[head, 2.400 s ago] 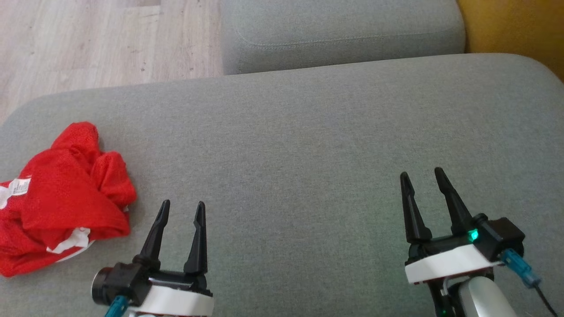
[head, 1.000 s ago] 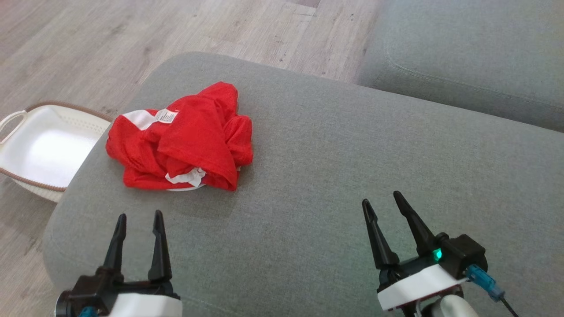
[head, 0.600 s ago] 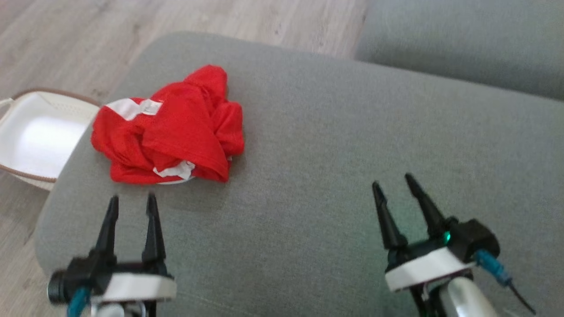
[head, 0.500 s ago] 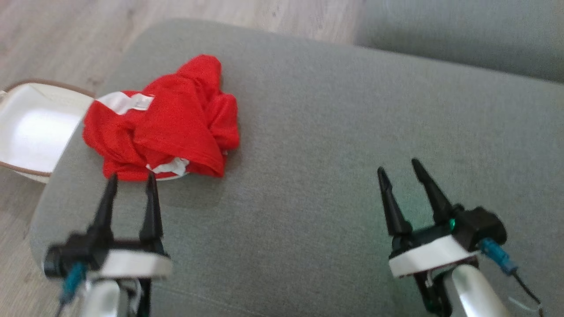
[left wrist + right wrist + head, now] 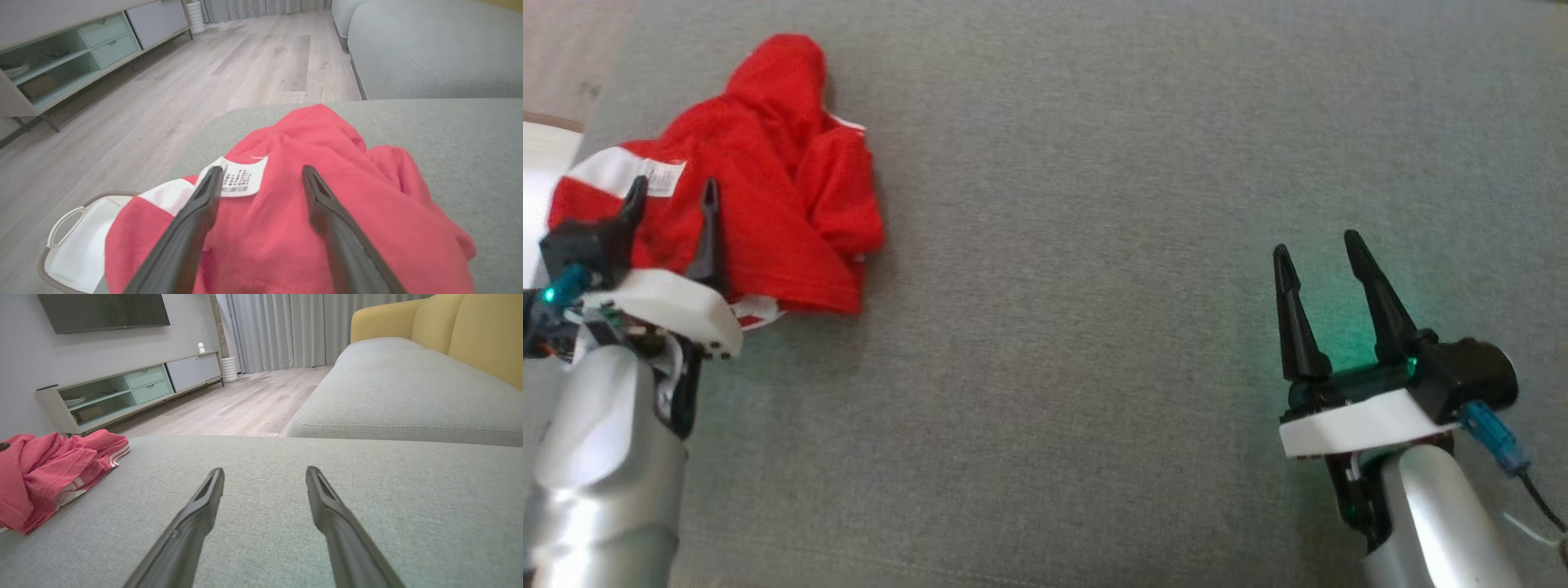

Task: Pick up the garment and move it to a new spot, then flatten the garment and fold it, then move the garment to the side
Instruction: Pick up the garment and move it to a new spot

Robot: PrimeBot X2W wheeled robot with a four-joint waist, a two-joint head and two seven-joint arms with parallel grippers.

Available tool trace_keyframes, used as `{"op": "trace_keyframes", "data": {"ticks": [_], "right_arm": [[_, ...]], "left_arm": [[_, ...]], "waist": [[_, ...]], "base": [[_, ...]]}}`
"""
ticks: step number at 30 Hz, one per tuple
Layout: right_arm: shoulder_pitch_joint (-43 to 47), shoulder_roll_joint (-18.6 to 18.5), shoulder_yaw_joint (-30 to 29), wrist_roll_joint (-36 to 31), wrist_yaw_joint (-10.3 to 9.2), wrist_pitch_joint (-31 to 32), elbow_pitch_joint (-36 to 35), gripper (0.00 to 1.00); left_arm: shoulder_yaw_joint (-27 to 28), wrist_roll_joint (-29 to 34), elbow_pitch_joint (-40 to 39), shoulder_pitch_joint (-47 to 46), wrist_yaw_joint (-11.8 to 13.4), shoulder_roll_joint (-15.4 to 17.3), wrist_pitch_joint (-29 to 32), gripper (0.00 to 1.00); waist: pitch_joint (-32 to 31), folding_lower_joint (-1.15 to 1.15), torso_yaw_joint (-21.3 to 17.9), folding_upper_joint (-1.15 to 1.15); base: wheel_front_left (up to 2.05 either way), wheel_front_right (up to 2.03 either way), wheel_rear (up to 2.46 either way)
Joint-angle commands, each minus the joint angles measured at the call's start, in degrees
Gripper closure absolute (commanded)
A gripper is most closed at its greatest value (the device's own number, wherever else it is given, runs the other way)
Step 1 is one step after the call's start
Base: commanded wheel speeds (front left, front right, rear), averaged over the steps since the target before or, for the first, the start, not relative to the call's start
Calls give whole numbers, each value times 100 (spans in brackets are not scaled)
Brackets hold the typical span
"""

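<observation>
Much open cushion (image 5: 1094,245) right of garment (image 5: 784,204)

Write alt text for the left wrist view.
The open left end effector is poised over a crumpled red garment on a grey cushion, one fingertip by its white label. A white basket sits on the wooden floor.

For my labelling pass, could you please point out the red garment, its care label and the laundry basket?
red garment (image 5: 784,204), head view, middle of the crumpled fabric.
care label (image 5: 241,177), left wrist view, printed white face.
laundry basket (image 5: 77,253), left wrist view, bare white inner wall.
</observation>
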Motion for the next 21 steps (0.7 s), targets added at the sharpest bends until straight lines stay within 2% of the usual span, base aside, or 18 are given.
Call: {"op": "trace_keyframes", "data": {"ticks": [1,4,5,9,15,21], "right_arm": [[-186,-22,142,-60,44,-62,-222,0],[-221,-22,158,-67,44,-62,-245,0],[-226,-22,158,-70,44,-62,-249,0],[-231,-22,132,-43,44,-62,-248,0],[-195,-22,168,71,44,-62,-202,0],[-139,-22,231,243,44,-62,-185,0]], "left_arm": [[136,-54,133,-345,-24,375,80,0],[-103,-193,692,-608,-31,487,326,0],[-214,-233,777,-651,-31,525,341,100],[-461,-437,951,-758,-32,683,95,100],[-371,-593,941,-898,-29,865,-510,100],[-47,-604,108,-1059,171,1065,-1076,100]], "waist": [[140,-2,-160,0],[192,-2,-254,0],[198,-2,-273,0],[153,-2,-335,0],[-27,-2,-403,0],[-315,-2,-526,0]], "base": [[0,0,0],[0,0,0],[0,0,0],[0,0,0],[0,0,0],[0,0,0]]}}
